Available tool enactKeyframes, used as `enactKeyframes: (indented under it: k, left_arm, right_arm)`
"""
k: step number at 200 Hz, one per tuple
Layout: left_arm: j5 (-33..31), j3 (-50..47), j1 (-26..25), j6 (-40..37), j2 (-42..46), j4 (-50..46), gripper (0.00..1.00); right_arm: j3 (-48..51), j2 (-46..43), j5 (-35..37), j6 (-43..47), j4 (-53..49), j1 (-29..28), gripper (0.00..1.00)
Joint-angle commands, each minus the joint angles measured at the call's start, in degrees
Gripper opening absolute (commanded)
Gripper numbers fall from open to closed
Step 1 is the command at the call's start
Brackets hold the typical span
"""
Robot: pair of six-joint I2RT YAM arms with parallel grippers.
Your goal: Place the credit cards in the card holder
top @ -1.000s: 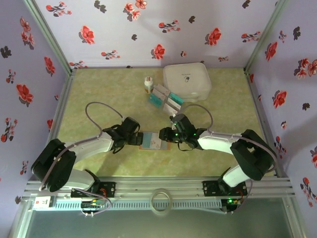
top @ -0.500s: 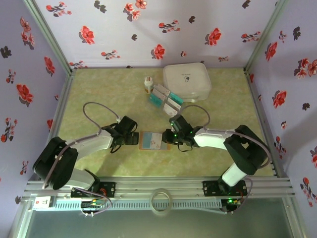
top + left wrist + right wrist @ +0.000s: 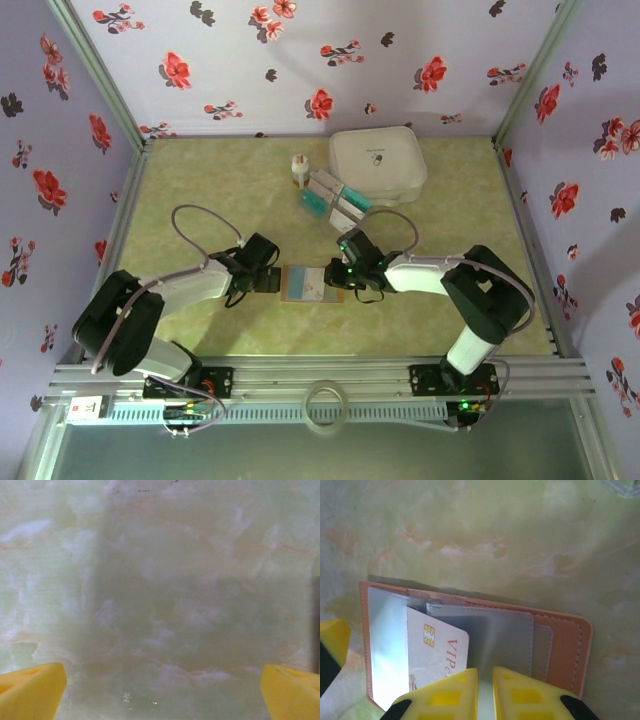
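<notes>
By my reading the task is barely begun: one chip card [image 3: 440, 650] sits part-way in the card holder [image 3: 312, 284], which lies mid-worktop [image 3: 200, 200] toward the near edge between the wide-spread left gripper [image 3: 268, 280] and the nearly closed right gripper [image 3: 485, 680], while the other credit cards [image 3: 335, 198] wait beside the white case [image 3: 378, 160] at the far edge.
</notes>
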State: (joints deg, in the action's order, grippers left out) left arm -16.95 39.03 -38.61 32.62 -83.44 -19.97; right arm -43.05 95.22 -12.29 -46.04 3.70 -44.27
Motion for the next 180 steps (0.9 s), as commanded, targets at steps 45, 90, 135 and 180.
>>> enactKeyframes:
  k: [45, 90, 135, 180]
  left_arm:
    - [0.38, 1.22, 0.22, -0.45, -1.3, 1.11, 1.0]
    - [0.48, 1.35, 0.19, -0.54, -0.47, 0.23, 1.0]
    - [-1.28, 1.59, 0.1, -0.18, 0.91, -2.31, 1.0]
    - [-3.3, 3.54, -0.97, -0.36, -0.76, -4.16, 1.0]
  right_arm:
    - [-2.56, 2.51, -1.31, 0.16, 1.13, -0.73, 0.13]
    - [-2.89, -0.03, -0.67, 1.19, -1.75, -0.91, 0.21]
    - [-3.26, -5.77, 2.99, 3.76, -9.03, -0.98, 0.27]
    - [-4.55, -4.66, 4.43, 5.25, -12.86, -1.42, 0.13]
